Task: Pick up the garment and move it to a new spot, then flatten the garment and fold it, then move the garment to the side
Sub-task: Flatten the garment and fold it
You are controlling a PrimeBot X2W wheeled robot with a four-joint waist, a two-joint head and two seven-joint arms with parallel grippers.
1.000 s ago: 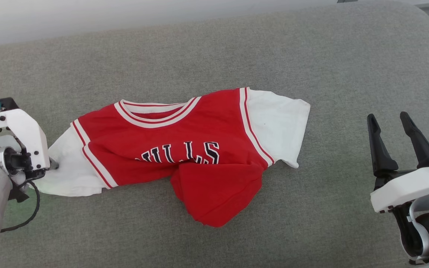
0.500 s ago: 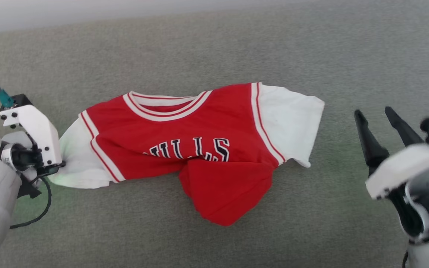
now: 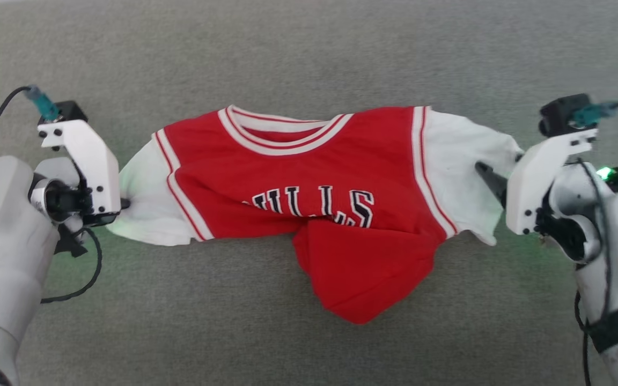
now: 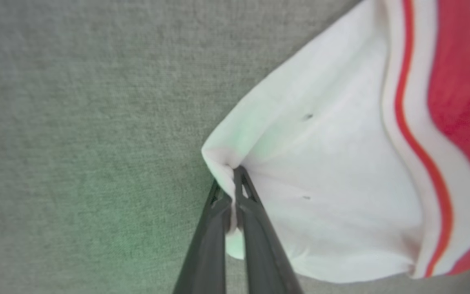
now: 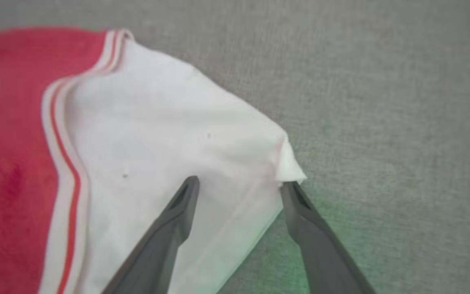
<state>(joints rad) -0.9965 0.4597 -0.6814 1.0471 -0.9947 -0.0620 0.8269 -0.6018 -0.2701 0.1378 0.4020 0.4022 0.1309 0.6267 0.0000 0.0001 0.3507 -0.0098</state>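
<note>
Looking down from the head camera, found the red Bulls jersey (image 3: 309, 177) lying face up across the middle of a grey fabric surface (image 3: 309, 48), collar toward the far side, white sleeves stretched out to either side, lower red part bunched into a fold hiding the bottom of the black lettering. Noted the left gripper (image 4: 235, 175) clenched tight on the outer edge of the left-hand white sleeve (image 4: 320, 183), a small pinch of cloth caught between its two dark fingers. Noted the right gripper (image 5: 241, 184) released and spread wide at the opposite sleeve (image 5: 169, 134), one finger over the white cloth, the other at the sleeve's outer corner, nothing grasped there. Saw a green glow tinting the surface beside both grippers.
</note>
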